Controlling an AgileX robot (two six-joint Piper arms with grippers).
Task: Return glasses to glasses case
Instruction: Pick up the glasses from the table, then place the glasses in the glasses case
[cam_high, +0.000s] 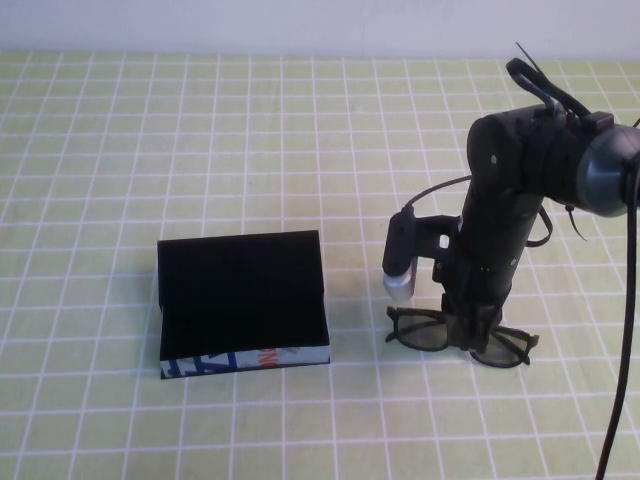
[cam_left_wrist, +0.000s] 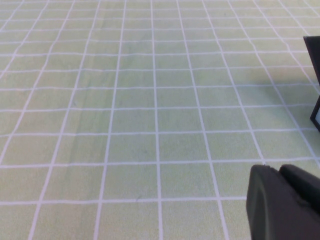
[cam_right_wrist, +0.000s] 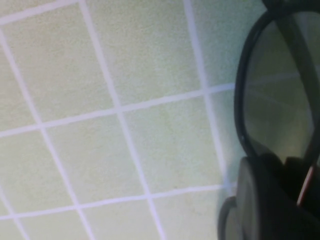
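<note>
Zero progress on stowing: glasses (cam_high: 458, 338) on table right of open glasses case (cam_high: 243, 303). Right gripper (cam_high: 470, 330) down at the bridge, grip state unclear. Left gripper (cam_left_wrist: 285, 205) parked, can't tell.

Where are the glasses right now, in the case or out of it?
Out: the glasses lie on the table right of the glasses case, under the right gripper.

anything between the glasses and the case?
Nothing visible. Bare checked cloth separates the glasses, under the right gripper, from the open glasses case to their left. Left gripper is off by the case's far side, only in its wrist view.
</note>
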